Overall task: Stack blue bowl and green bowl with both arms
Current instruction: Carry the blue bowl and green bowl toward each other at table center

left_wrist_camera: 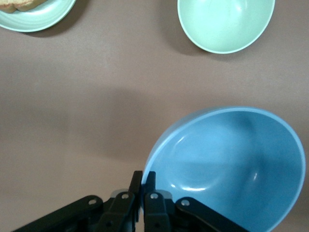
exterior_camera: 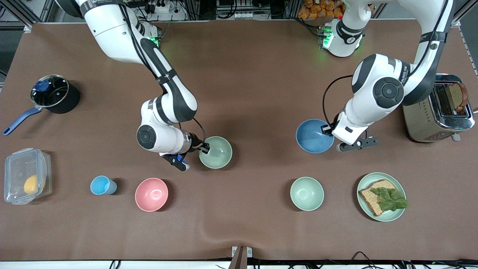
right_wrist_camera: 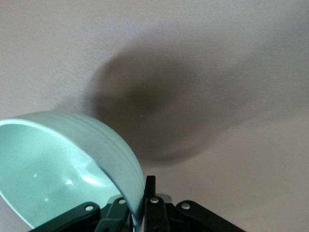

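Scanning from the front camera's edge inward: a pink bowl (exterior_camera: 151, 194), a small blue cup (exterior_camera: 102, 185), a paler mint bowl (exterior_camera: 307, 193) and a plate (exterior_camera: 399, 213) w/ bread & lettuce sit nearest, untouched and not part of the job. A lidded clear box (exterior_camera: 26, 175) lies at the right arm's end of the table.

Next row back holds the task items. The right gripper (exterior_camera: 204, 146) is clamped on the rim of the green bowl (exterior_camera: 216, 152); in the right wrist view the fingers (right_wrist_camera: 150, 193) pinch the wall, one inside, one outside, and the bowl looks tilted w/ a shadow under it, so prob. lifted off the cloth. The left gripper (exterior_camera: 328, 129) is likewise closed on the rim of the blue bowl (exterior_camera: 313, 136), toward the left arm's end; the left wrist view shows the jaws together on its edge (left_wrist_camera: 143, 188), bowl tipped.

Farthest: a pot (exterior_camera: 52, 93) w/ a glass lid and a toaster (exterior_camera: 437, 112) w/ bread in it.

Progress, as I judge it: both grasps done, approx. halfway. Bowls are well apart, w/ bare table between them. Left to do: bring them together, set one inside the other, release both.
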